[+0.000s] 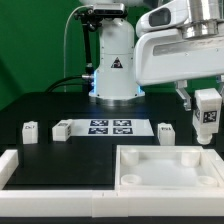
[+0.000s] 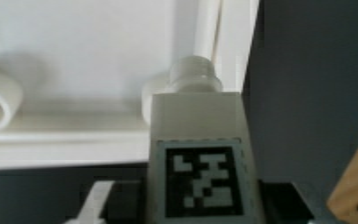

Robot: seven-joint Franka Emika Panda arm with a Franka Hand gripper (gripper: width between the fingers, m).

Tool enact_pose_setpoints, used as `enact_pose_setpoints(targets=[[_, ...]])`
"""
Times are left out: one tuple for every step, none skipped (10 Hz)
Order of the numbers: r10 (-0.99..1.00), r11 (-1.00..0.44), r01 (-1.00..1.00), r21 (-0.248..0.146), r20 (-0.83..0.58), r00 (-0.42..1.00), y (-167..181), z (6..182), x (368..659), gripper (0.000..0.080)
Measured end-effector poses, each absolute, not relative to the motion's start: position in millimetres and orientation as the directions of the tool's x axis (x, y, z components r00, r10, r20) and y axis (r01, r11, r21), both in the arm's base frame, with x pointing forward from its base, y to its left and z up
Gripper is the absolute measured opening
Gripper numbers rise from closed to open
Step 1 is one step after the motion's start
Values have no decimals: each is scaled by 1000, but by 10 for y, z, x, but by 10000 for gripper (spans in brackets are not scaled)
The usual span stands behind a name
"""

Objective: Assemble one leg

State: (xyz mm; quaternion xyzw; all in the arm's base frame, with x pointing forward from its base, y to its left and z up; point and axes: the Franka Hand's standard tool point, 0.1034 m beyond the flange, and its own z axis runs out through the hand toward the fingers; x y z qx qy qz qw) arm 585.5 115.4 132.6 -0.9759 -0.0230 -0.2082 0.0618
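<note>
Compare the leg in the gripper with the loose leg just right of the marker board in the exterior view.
The held leg hangs upright above the table, clamped by the gripper; the loose leg sits on the table, untouched. Both are white with tags.

I can read no words or numbers. A black warning triangle (image 1: pixel 118 63) sits on the arm's base (image 1: pixel 112 88); square patterned tags mark the leg (image 2: pixel 197 130) and the marker board (image 1: pixel 110 127).

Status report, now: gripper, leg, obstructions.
Gripper shut on the leg. Leg upright in the air over the white panel corner, not yet seated. Nothing seen between them; three other legs lie apart near the marker board.
</note>
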Motion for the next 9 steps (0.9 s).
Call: enact_pose_setpoints(targets=[[12,-991,73,-108,478,878,1144,1309,5852,290],[17,-991,73,-110,443,897,1154,1287,5891,290],[16,-990,77,-114,462,887,1198,1358,6026,290],[26,-990,87,-111,467,884,1213,1350,6082,290],[42,-989,103,-103,473,880,1206,1338,6138,290],[70,-988,126,-87,475,877,1173,1304,6172,290],[94,-986,147,-75,475,875,1180,1277,6182,290],[99,-986,151,-73,472,876,1184,1273,6179,290],[99,-986,151,-73,472,876,1183,1271,6178,290]])
